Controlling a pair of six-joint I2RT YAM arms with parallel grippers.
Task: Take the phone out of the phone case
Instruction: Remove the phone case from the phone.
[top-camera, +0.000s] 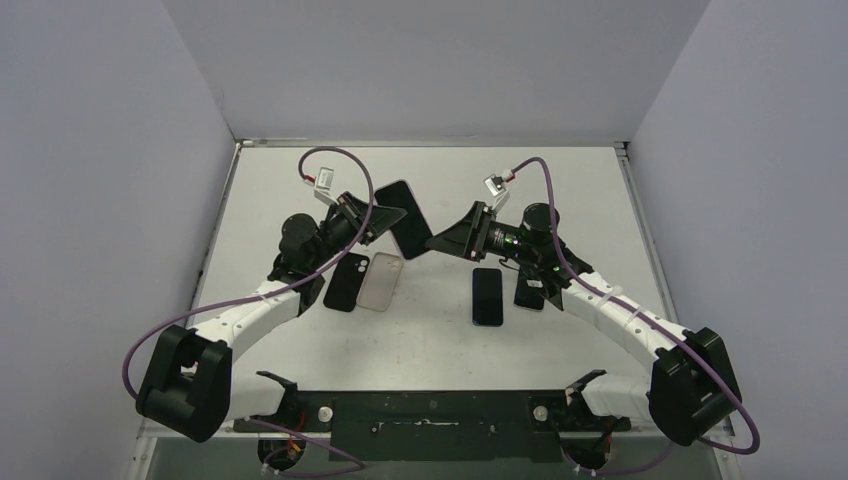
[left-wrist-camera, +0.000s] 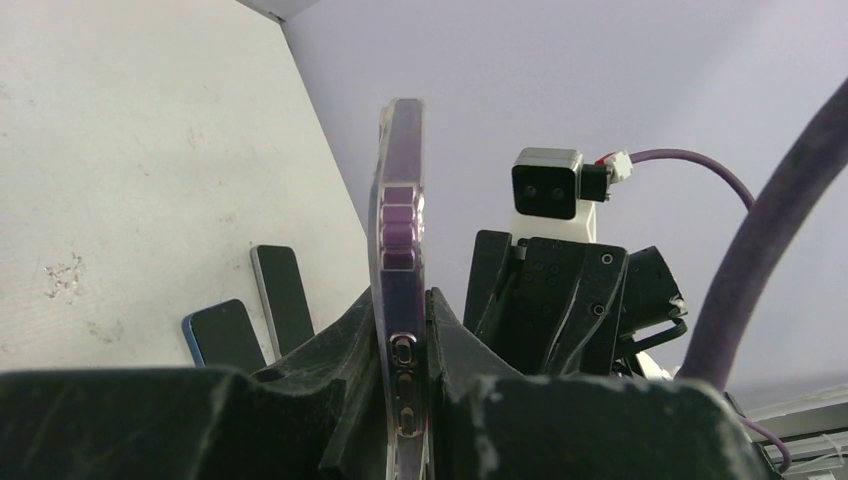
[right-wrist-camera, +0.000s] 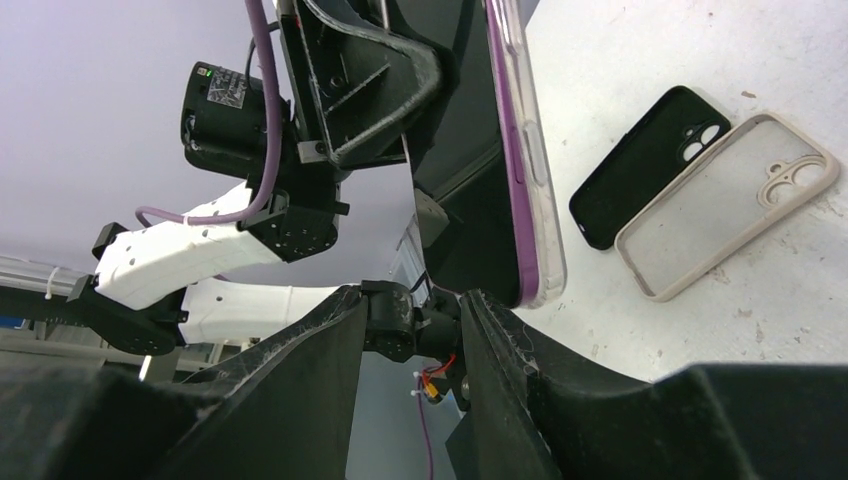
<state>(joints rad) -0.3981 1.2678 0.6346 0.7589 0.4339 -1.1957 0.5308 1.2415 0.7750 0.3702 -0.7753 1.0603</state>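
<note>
My left gripper is shut on a purple phone in a clear case and holds it above the table. In the left wrist view the cased phone stands edge-on between my fingers, its side buttons showing. My right gripper is open and empty, right beside the phone's lower corner. In the right wrist view the cased phone hangs just above my right finger, outside the open gap of my gripper. I cannot tell whether the finger touches it.
An empty black case and an empty clear case lie side by side under my left arm; both show in the right wrist view. Two bare phones lie under my right arm.
</note>
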